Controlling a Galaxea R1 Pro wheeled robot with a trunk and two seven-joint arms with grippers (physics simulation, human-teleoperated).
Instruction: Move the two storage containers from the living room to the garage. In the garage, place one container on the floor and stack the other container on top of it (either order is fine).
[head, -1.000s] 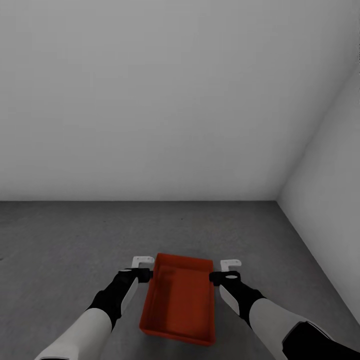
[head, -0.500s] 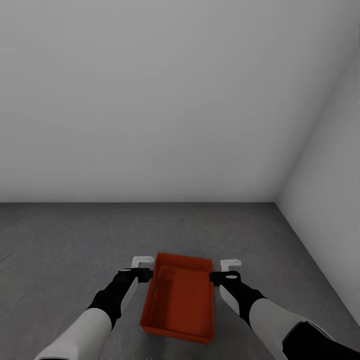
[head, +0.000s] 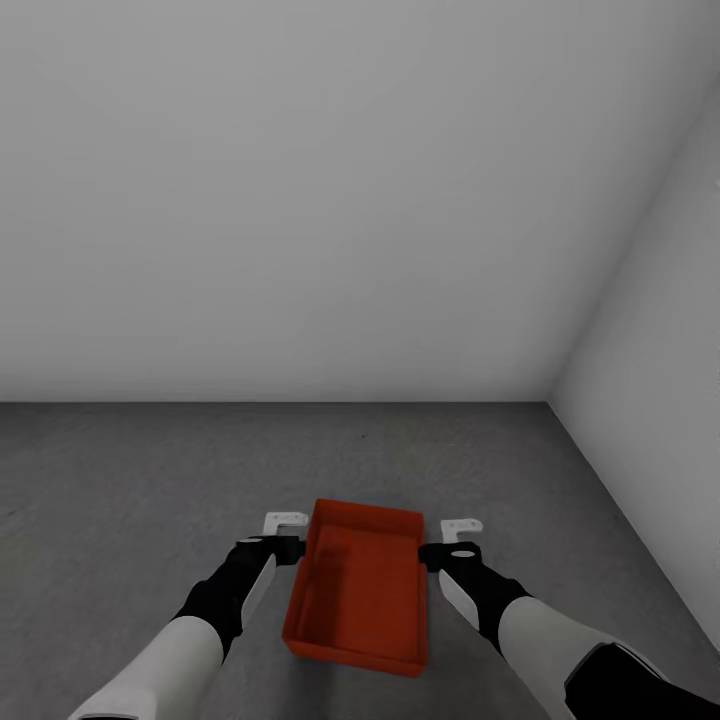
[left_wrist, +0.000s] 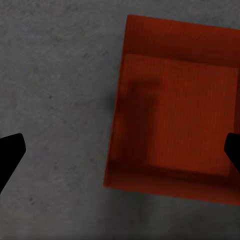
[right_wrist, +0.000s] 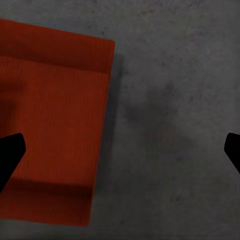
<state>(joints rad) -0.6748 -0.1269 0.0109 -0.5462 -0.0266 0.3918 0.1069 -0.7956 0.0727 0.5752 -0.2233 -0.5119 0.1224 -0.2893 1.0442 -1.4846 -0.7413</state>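
Orange-red open-top container on the garage floor between two arms

The orange-red rectangular storage container (head: 358, 590) sits on the dark grey mottled concrete floor (head: 120, 480); the left gripper (head: 287, 537) and right gripper (head: 452, 541) flank it, jaws spread wide, grasping nothing. Plain white walls (head: 300, 200) rise beyond.

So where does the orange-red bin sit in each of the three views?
Head view: storage container low centre, between both arms.
Left wrist view: it covers the picture's right half.
Right wrist view: it covers the picture's left half.
Shared landmark: mottled grey floor under it.
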